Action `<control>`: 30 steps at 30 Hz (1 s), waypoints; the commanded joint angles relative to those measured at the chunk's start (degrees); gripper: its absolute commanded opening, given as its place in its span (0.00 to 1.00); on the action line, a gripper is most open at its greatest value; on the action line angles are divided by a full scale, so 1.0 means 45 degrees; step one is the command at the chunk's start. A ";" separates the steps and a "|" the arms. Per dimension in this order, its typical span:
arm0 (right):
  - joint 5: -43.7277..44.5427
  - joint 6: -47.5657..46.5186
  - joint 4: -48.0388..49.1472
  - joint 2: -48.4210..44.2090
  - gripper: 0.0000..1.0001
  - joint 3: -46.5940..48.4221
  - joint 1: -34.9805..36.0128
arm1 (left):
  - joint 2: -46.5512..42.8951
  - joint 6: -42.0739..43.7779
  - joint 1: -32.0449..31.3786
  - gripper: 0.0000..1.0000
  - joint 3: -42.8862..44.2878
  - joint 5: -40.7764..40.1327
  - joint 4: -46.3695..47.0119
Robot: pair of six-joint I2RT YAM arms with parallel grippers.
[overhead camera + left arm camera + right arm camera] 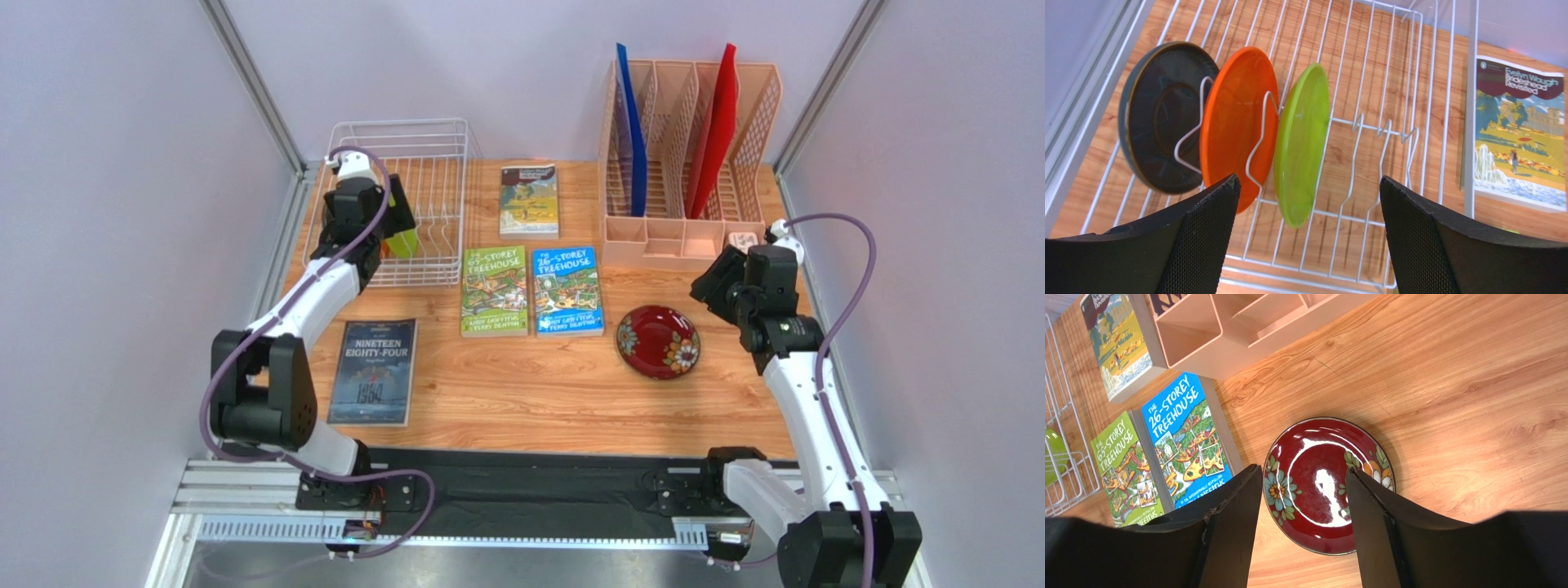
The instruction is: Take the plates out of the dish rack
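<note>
- Lower left of the top view: a dark book (372, 371) lies flat on the wooden table (515, 404).
- Right of centre: the dark red patterned plate (659, 342) lies flat on the table, outside the rack.
- The right gripper (1303, 473) hangs above that plate, fingers partly apart. Nothing is gripped; the plate shows in the gap below them.
- Centre: a green Treehouse book (494, 290) and a blue Treehouse book (568, 290) lie side by side.
- Upper left: the white dish rack (399, 123) holds three plates upright between its prongs.
- In the left wrist view, from left to right, they are the dark grey plate (1161, 116), the orange plate (1235, 116) and the lime green plate (1303, 141).
- The left gripper (1309, 184) hovers at the rack's near side, spread wide and holding nothing. The green plate shows between its fingers.
- Top centre: a Brideshead Revisited book (529, 200) lies just right of the rack.
- Upper right: a peach organizer (687, 233) holds a blue folder (631, 129) and a red folder (715, 129).
</note>
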 commanded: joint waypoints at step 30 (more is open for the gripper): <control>-0.1624 -0.0592 0.0995 0.2039 0.54 0.0322 -0.0031 | 0.2263 0.0654 -0.0273 0.00 0.0786 -0.1307 0.1456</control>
